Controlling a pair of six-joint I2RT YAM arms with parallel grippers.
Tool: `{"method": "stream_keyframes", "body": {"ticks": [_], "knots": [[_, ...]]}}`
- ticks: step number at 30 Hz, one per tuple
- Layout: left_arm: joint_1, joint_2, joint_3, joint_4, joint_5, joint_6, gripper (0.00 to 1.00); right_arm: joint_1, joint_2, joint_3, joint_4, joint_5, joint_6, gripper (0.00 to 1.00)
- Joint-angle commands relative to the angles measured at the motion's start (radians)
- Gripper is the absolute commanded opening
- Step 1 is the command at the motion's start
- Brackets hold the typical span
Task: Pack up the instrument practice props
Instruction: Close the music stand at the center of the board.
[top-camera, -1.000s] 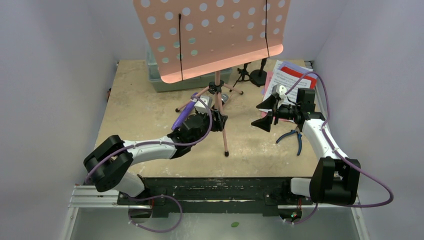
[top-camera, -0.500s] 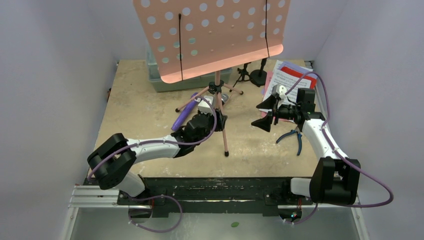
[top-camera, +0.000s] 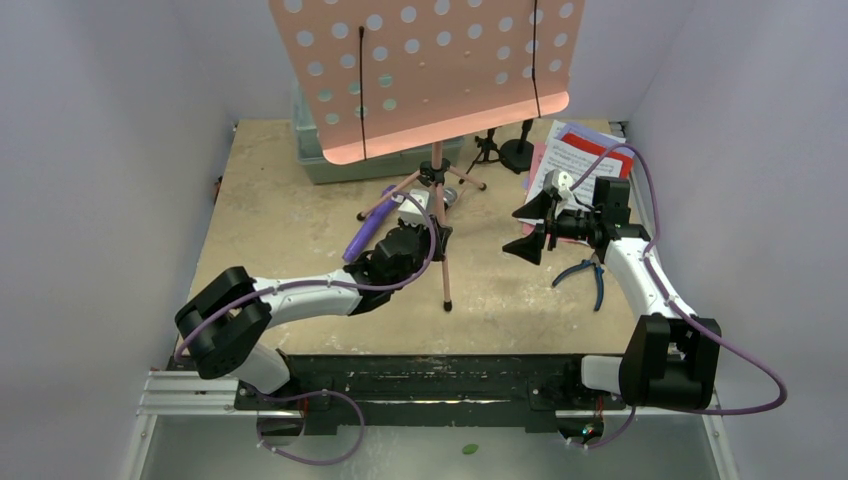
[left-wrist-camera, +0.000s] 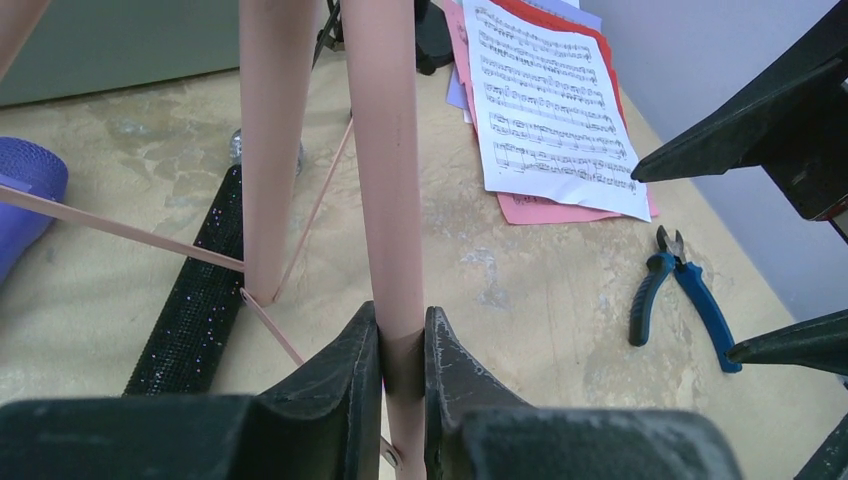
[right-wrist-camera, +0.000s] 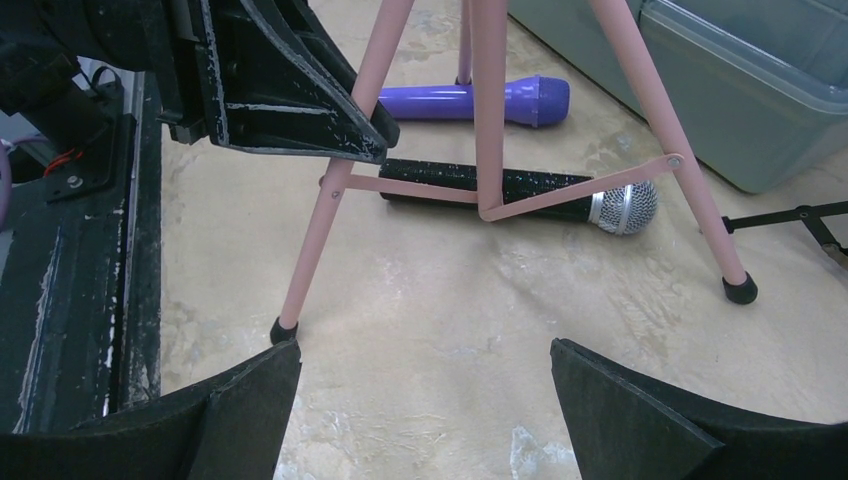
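Left gripper (left-wrist-camera: 402, 335) is clamped on the near leg of the pink tripod (top-camera: 437, 180), its two jaws pressed flat against either side of the tube partway down. A second ago those jaws stood apart beside the leg; they have since drawn in onto it. The foot of the gripped leg has slid a little to the left along the table (top-camera: 280, 210), and the perforated tray (top-camera: 430, 70) has shifted slightly with it. The left forearm has hardly moved.

The right gripper (top-camera: 530, 225) has not moved. It hangs over the right half of the table with its jaws spread wide and nothing between them.

The tripod stands upright near the middle of the table, its central pole vertical and the tray on top tilted to face the near edge. The gripped leg slants from the hub down toward the near edge. The purple microphone (top-camera: 362, 235) lies flat just left of the tripod, its long axis running diagonally from near-left to far-right. The black microphone (right-wrist-camera: 520, 195) lies flat under the tripod's spread legs, its silver head pointing toward the far edge.

The sheet-music pages (top-camera: 575, 155) lie by the far right corner, with the two mic mounts (top-camera: 487, 148) just left of them. The blue-handled pliers (top-camera: 592, 278) lie near the right edge, and the grey-green case (top-camera: 310, 150) sits at the far edge behind the tray.
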Motion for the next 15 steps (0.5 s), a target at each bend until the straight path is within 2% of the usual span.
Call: {"method": "stream_keyframes", "body": {"ticks": [1, 15], "knots": [[0.005, -0.078, 0.014, 0.088, -0.019, 0.136, 0.00, 0.004, -0.004, 0.042, -0.013, -0.015, -0.029, 0.99], [0.015, -0.121, 0.036, 0.157, -0.014, 0.185, 0.00, 0.005, -0.002, 0.044, -0.022, -0.012, -0.043, 0.99]]}}
